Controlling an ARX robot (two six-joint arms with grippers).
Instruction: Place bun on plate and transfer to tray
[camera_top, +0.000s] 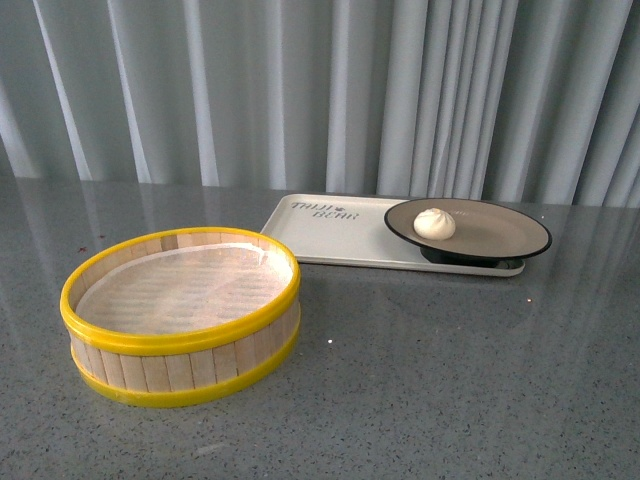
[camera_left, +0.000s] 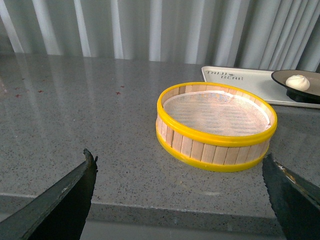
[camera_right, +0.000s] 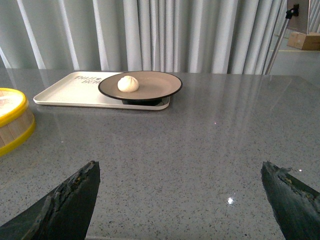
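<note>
Both claws hang empty over the speckled grey table (camera_top: 420, 380), the left gripper (camera_left: 180, 200) and the right gripper (camera_right: 180, 200) each with dark jaws spread wide. Nearer stands a round steamer basket (camera_top: 180, 320) of pale wooden slats with glossy yellow rims and a white liner; beyond it the pleated cream bun (camera_top: 434, 223) sits on the shallow black-rimmed plate (camera_top: 510, 235), which rests on the flat cream tray (camera_top: 320, 235) at its right end. Placing and transfer both look done, so I judge nothing remains but keeping the arms clear.

Speckled grey stone tabletop (camera_top: 450, 380); pale pleated curtains (camera_top: 300, 90) behind, softly lit
</note>
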